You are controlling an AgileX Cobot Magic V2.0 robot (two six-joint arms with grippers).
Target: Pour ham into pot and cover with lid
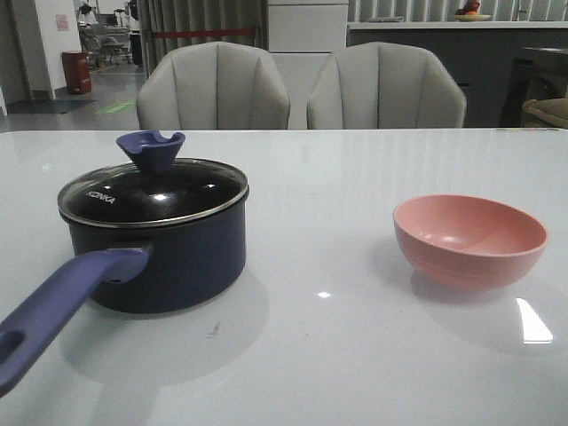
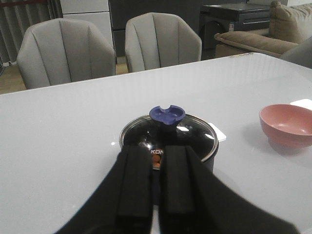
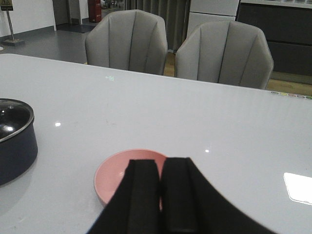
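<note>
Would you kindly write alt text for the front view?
A navy pot with its glass lid on sits at the left of a white table, handle toward the camera; an empty pink bowl sits right.

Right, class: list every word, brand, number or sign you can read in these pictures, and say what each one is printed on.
"KONKA": white letters on the glass lid sitting on the pot.
"KON": the same word on the lid, partly hidden by the left gripper.
Pale poster on the far wall: too small to read.

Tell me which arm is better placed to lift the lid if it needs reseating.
Left, probably. Its fingers point toward the lid, seated on the pot; the right gripper points toward the pink bowl.
</note>
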